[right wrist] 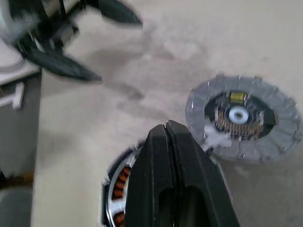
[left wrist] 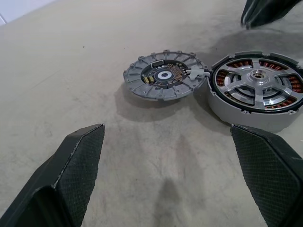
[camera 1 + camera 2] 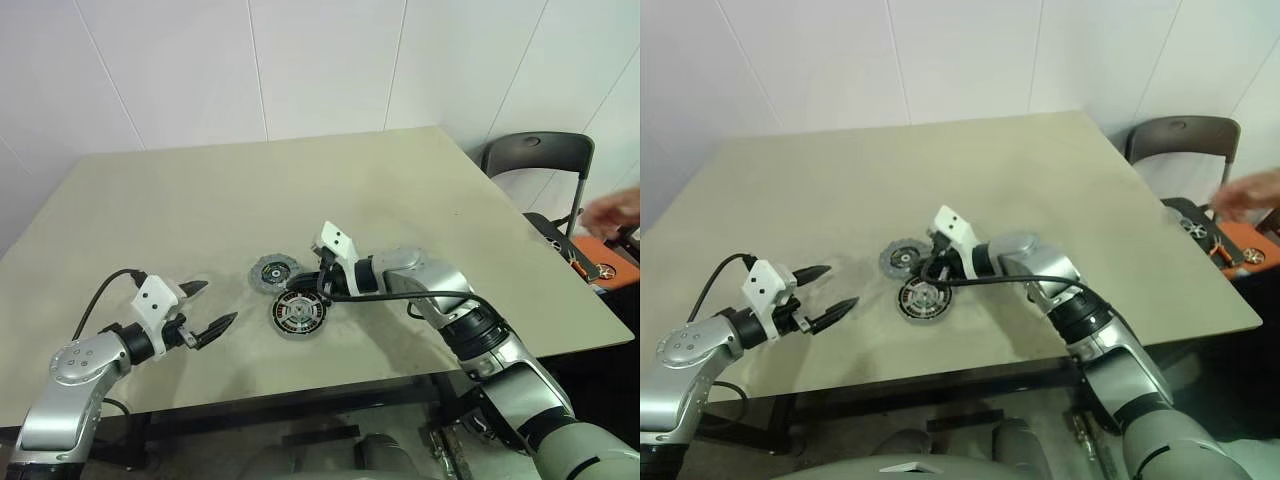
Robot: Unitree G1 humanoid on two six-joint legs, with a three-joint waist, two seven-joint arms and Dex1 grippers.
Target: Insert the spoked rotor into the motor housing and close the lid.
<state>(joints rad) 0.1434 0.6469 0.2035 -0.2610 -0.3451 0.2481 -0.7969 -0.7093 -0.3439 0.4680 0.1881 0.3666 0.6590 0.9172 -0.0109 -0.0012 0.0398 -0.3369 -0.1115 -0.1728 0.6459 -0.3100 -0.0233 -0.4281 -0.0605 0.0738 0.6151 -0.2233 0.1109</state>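
Two discs lie touching on the table: your lid just beyond the rotor-filled motor housing. Your clenched, empty right gripper hovers between them, nearest; left gripper spread, well apart.

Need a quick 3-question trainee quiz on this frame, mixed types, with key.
1. True or false: the rotor sits inside the housing.
2. The lid is: A) on the housing B) flat on the table, beside the housing C) held by the left gripper.
3. Which gripper is shut?

Key: 1 true; 2 B; 3 the right gripper, holding nothing, above the housing.
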